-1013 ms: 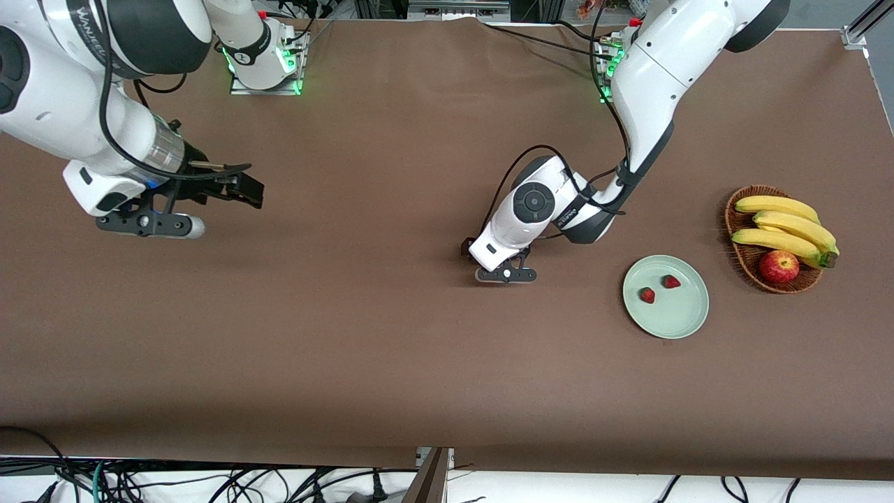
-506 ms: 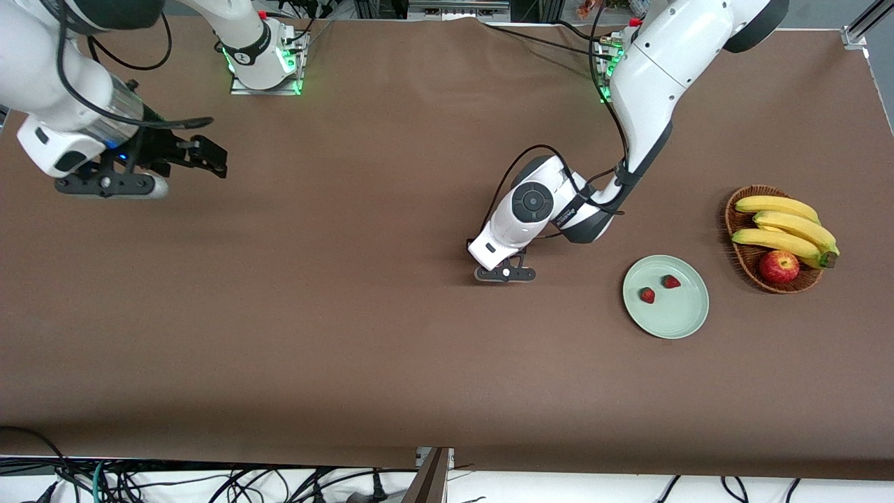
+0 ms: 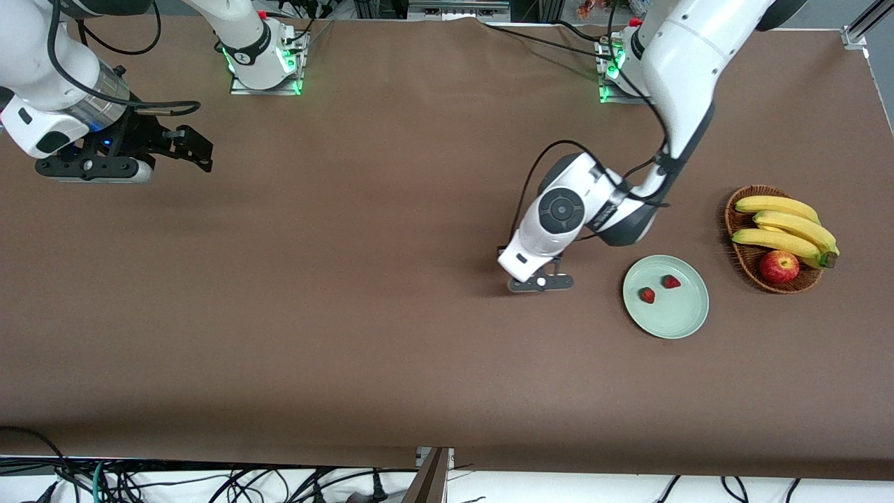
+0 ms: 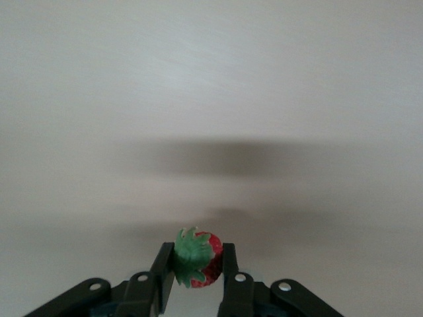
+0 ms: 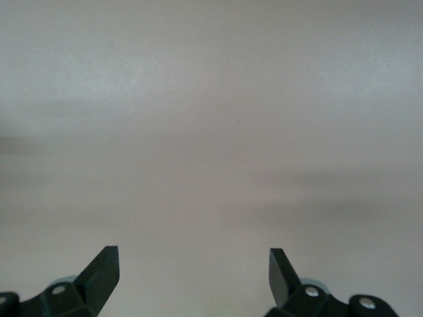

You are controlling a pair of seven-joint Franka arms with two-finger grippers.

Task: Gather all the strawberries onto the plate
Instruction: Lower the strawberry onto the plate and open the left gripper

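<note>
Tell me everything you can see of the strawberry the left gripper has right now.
The strawberry is small and red with a green leafy top. It sits clamped between the left gripper's two dark fingers, touched on both sides, the leaves facing the wrist camera. It is lifted off the brown table, near the plate but not over it.

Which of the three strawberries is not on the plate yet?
The strawberry pinched in the left gripper; the other two strawberries lie on the plate.
</note>
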